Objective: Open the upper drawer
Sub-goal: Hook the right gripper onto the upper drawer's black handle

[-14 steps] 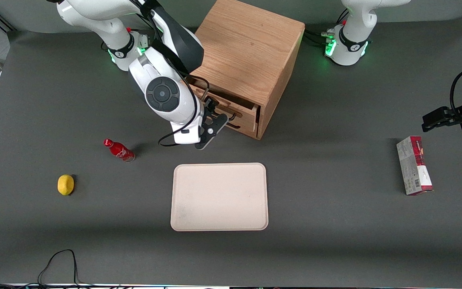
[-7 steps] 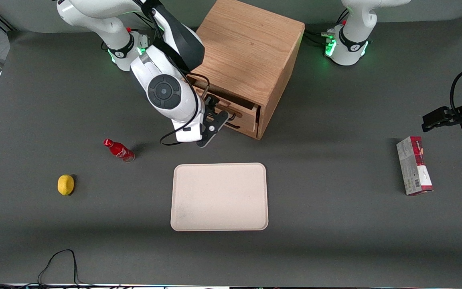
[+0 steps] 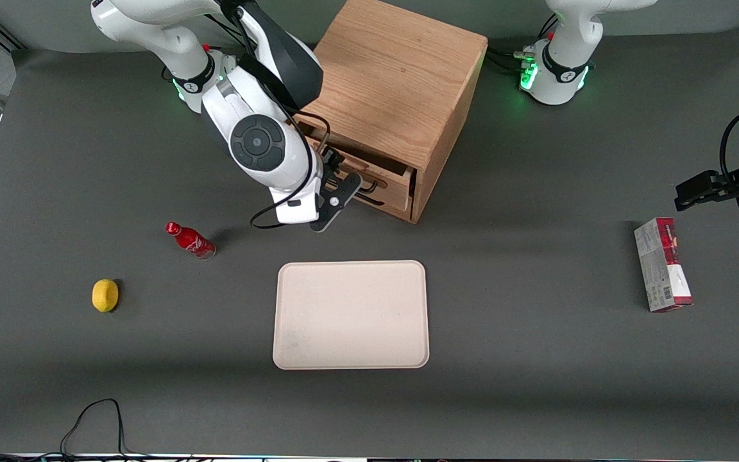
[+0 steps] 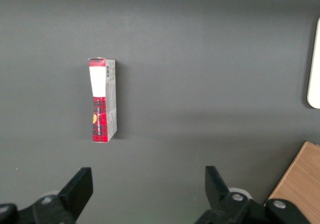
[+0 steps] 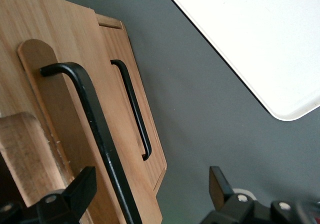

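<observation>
The cabinet (image 3: 401, 96) stands at the table's (image 3: 536, 385) edge farthest from the front camera, its front angled toward the tray (image 3: 351, 314). The upper drawer (image 3: 387, 168) is pulled partly out of the cabinet front; the lower drawer (image 3: 390, 196) sits below it. The gripper (image 3: 344, 186) is in front of the drawers, at the upper drawer's handle (image 5: 95, 129). In the right wrist view its fingers (image 5: 80, 189) are spread apart, with the black handle bar running between them; no finger touches it visibly. The lower handle (image 5: 132, 108) lies nearer the tray. Toward the working arm's end lie a red bottle (image 3: 190, 240) and a lemon (image 3: 105, 295); toward the parked arm's end, a box (image 3: 662, 264).
</observation>
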